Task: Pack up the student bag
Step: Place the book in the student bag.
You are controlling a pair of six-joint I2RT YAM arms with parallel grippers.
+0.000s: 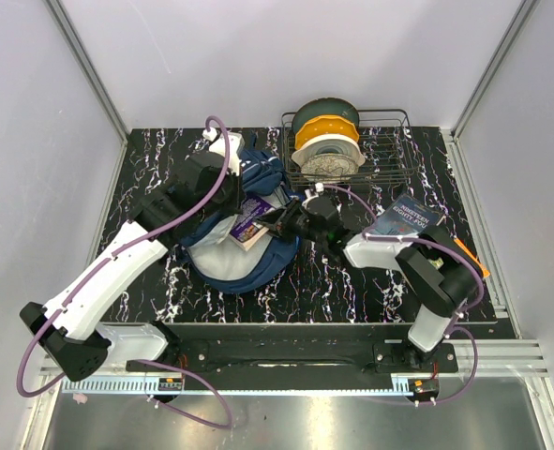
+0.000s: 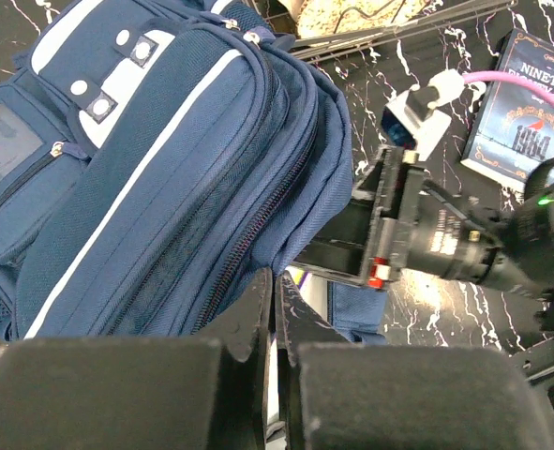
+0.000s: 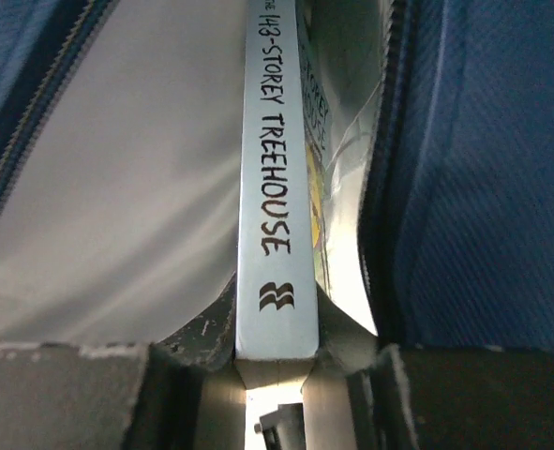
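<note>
- Book spine (image 3: 275, 187), clamped between the right gripper (image 3: 275, 342) fingers: "143-STOREY TREEHOUSE", black hand-lettering on pale blue, running away from the fingertips. Lettering before "143" is cut off at the frame edge.
- Same spine, end nearest the fingers: small black wave logo, no letters.
- Dark book cover (image 2: 516, 103), far up-right of the left gripper (image 2: 275, 281): "NINETEEN". Remaining print is too small to read.

Wide-open mouth of student bag (image 1: 244, 267), book (image 3: 275, 187) filling part of it, wire rack (image 1: 391, 159) close behind, bare tabletop (image 1: 342, 291) in front.
</note>
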